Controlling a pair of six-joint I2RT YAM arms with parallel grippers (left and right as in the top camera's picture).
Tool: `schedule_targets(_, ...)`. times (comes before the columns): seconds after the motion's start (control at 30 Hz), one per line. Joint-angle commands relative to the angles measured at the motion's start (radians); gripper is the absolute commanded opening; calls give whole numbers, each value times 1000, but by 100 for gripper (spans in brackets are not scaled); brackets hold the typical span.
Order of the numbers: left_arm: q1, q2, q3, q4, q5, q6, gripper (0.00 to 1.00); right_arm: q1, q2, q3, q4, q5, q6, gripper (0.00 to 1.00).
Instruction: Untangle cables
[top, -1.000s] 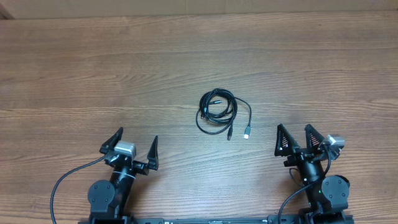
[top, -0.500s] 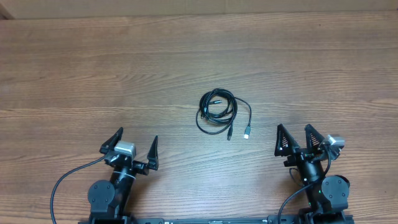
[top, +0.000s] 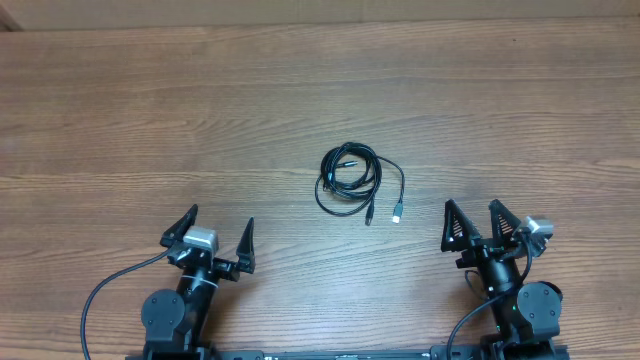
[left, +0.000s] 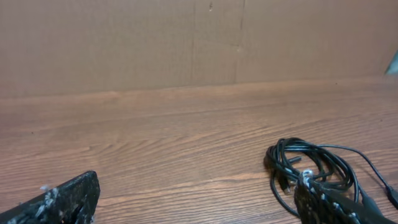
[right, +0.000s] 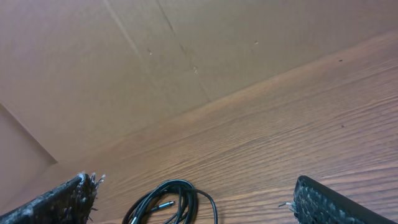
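Black-fingered, the left gripper and the right gripper both stand spread wide and empty at the near edge. Beyond them, nearer the right one, the cables lie coiled in one tangle on the table, untouched. Nothing has moved since a second ago, so I judge the untangling not begun.

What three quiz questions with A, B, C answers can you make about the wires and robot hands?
1. Where do the cables lie?
A. in a gripper
B. on the table, ahead of both grippers
C. on the floor

2. What colour are they?
A. white
B. red
C. black

3. How do the left gripper and right gripper stand?
A. open
B. shut on cables
C. shut, empty

Answers:
1 B, the coil rests on wood, untouched.
2 C, the cords look black.
3 A, fingers spread, nothing between.
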Motion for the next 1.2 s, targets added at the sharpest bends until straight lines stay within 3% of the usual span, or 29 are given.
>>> schedule_targets(0.0, 10, -10, -8, 0, 13, -52, 100, 1, -10, -10, 9, -27, 4, 100)
schedule_targets(0.27, 10, -10, -8, 5, 10, -51, 99, 1, -10, -10, 9, -31, 3, 100)
schedule_targets(0.63, 10, -9, 21, -7, 84, -51, 100, 1, -10, 19, 21, -235, 3, 100)
schedule_targets(0.97, 10, 44, 227, -131, 105, -52, 100, 1, -10, 155, -112, -346, 3, 100)
schedule_targets(1.17, 10, 245, 404, -163, 273, -66, 100, 1, 6, 284, -240, -349, 3, 100)
